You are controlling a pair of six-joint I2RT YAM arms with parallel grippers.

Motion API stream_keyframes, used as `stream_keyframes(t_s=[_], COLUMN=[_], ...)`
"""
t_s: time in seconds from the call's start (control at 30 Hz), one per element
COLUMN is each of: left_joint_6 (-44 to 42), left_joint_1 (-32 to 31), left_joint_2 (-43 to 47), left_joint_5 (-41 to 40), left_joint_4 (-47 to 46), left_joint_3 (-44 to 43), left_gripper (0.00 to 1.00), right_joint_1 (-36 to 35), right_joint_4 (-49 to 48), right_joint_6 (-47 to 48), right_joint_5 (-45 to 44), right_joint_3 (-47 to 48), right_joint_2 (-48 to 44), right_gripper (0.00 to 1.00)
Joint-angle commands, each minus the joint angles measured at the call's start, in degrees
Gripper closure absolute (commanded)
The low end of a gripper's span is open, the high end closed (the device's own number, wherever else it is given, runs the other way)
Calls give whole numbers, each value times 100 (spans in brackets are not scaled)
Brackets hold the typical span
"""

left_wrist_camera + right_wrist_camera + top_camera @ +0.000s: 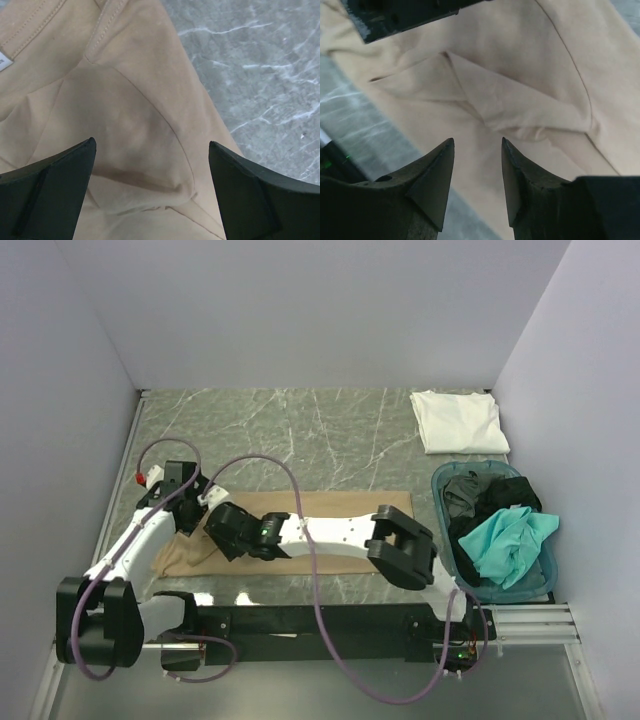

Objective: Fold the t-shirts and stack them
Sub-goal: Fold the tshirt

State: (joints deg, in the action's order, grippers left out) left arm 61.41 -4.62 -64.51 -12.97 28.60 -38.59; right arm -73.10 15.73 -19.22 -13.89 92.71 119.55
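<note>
The tan t-shirt point(340, 505) lies flat along the near middle of the table, and both grippers hover over its left end. My left gripper point(203, 502) is wide open above a folded sleeve of the tan t-shirt point(135, 115), with nothing between its fingers point(60, 185). My right gripper point(215, 537) reaches in from the right. In the right wrist view the right gripper point(477, 142) is open over the tan t-shirt point(520, 100), its fingers a little apart and holding no cloth. A folded white t-shirt point(455, 420) rests at the back right. A teal t-shirt point(510, 540) and a dark grey t-shirt point(480, 495) are bunched in the basket.
The shallow teal basket point(447, 502) stands at the right edge of the table, close to the right arm's elbow point(402, 545). Grey marble tabletop point(300, 430) shows behind the tan shirt. White walls close in the left, back and right. Purple cables loop over both arms.
</note>
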Motion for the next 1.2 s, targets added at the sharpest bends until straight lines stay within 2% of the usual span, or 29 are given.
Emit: stream_keyframes(t_s=[0.0,0.3,0.4,0.5,0.53,0.73,1.17], left_joint_6=[-296,-384,-384,-366,-375,-349,-375], left_joint_1=[146,339,366,374,383,392,418], left_joint_2=[-202,-369,-299,-255,-246,-255,-343], left_joint_5=[400,524,480,384,374,269,128], left_joint_4=[-495,-636,-645,-584,-592,-610,-575], left_joint_3=[123,308,369,378,387,440,422], left_gripper=[1,1,1,1,1,1,1], right_joint_1=[-11,-38,-38,-38,-46,-46,-90], right_joint_4=[115,422,475,563,563,528,870], right_joint_6=[270,165,86,-28,-55,-187,-433], right_joint_5=[-245,-571,-624,-817,-861,-914,-843], right_joint_3=[520,1083,1118,1144,1075,618,64], right_joint_2=[392,1079,1150,1089,1045,527,-168], right_gripper=[51,54,64,78,85,100,100])
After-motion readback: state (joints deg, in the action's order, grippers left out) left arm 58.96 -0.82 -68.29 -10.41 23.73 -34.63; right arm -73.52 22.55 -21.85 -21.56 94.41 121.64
